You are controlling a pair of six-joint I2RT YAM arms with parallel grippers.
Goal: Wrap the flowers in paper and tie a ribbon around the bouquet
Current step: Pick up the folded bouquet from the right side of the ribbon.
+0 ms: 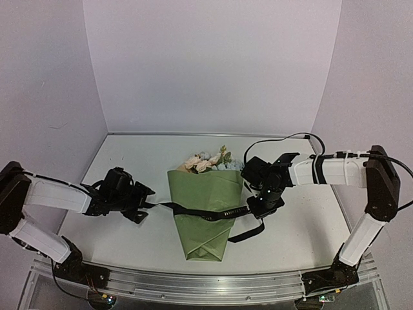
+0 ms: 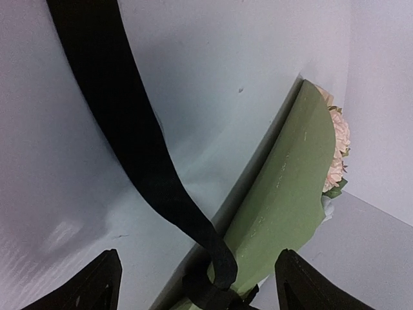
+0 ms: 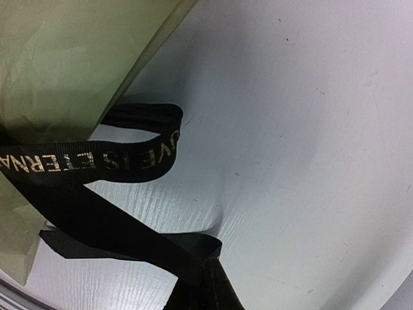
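Note:
The bouquet lies mid-table, a cone of olive-green paper (image 1: 201,223) with its point toward me and the flowers (image 1: 206,161) at its far end. A black ribbon (image 1: 213,213) crosses the cone and is knotted at the paper's edge (image 2: 216,284). My left gripper (image 1: 147,199) is open just left of the cone. Its two fingertips (image 2: 97,284) stand wide apart, and the ribbon (image 2: 129,129) runs loose between them. My right gripper (image 1: 261,205) is at the cone's right edge, shut on the ribbon (image 3: 187,258). The lettered part of the ribbon (image 3: 97,161) loops beside the paper (image 3: 64,58).
A loose ribbon tail (image 1: 248,231) lies on the white table (image 1: 129,161) right of the cone. Lilac walls close in the back and both sides. A metal rail (image 1: 206,284) runs along the near edge between the arm bases.

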